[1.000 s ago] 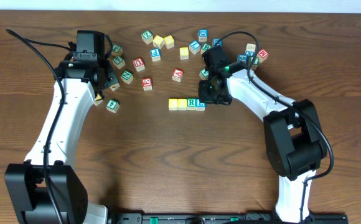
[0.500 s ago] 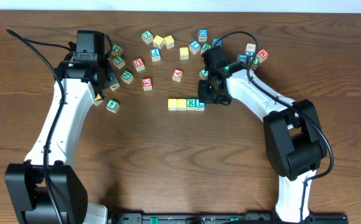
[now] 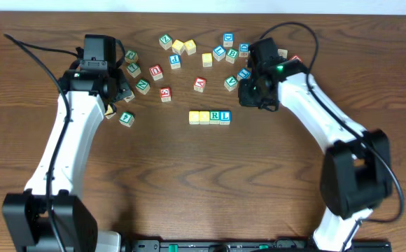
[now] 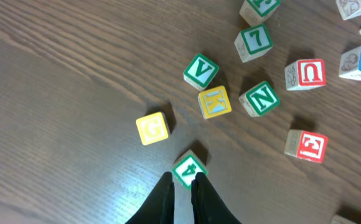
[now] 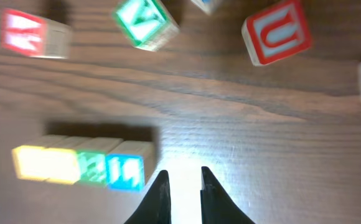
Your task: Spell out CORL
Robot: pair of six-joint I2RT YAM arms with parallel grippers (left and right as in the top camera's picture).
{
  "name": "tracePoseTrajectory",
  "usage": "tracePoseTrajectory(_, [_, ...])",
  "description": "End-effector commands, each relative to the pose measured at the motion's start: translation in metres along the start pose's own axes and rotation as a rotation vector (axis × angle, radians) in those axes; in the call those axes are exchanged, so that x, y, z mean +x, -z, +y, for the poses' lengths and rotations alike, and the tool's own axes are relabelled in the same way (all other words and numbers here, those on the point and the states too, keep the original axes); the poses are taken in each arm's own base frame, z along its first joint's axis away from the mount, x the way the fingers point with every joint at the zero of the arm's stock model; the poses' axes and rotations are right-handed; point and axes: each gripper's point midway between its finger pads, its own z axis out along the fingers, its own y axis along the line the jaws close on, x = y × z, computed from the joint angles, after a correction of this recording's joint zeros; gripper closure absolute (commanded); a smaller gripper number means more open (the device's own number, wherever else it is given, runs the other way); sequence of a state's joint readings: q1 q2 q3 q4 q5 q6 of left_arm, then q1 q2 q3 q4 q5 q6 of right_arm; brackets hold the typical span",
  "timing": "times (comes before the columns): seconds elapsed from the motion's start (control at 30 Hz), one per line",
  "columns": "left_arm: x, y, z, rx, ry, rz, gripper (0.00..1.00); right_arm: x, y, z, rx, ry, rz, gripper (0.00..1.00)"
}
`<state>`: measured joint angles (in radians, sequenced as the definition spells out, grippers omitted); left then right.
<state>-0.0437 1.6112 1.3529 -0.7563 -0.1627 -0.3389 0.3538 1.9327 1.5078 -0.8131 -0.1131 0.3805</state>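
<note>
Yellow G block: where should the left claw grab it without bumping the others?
Come down from above and pinch the yellow G block by two opposite flat sides. It lies flat, G up, touching nothing. Probably choose the pair facing bare table, since the green 4 block and yellow K block crowd one side. The left claw is shut, so open it first.

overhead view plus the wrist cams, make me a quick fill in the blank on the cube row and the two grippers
The row of cubes in the overhead view holds ____ cubes. Its end cube, beside the green R cube, bears a blue ____. The digit cube just ahead of the left gripper bears a green ____. The right gripper holds ____.
Missing words: four; L; 4; nothing
</note>
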Motion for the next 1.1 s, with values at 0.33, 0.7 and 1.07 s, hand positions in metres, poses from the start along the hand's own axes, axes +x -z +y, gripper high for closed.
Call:
tracePoseTrajectory(0.33, [0.013,0.019,-0.019,0.149,-0.109,0.055,0.88,-0.004,0.04,0.006,-0.019,0.048,-0.046,0.87])
tracePoseTrajectory(0.7, [0.005,0.049,-0.015,0.174,-0.098,-0.015,0.28,-0.006,0.081,0.008,-0.037,0.072,-0.114,0.51])
tracePoseTrajectory(1.07, [-0.005,0.099,-0.006,0.211,-0.079,-0.141,0.1,0.005,0.134,-0.006,0.0,0.071,-0.171,0.09])
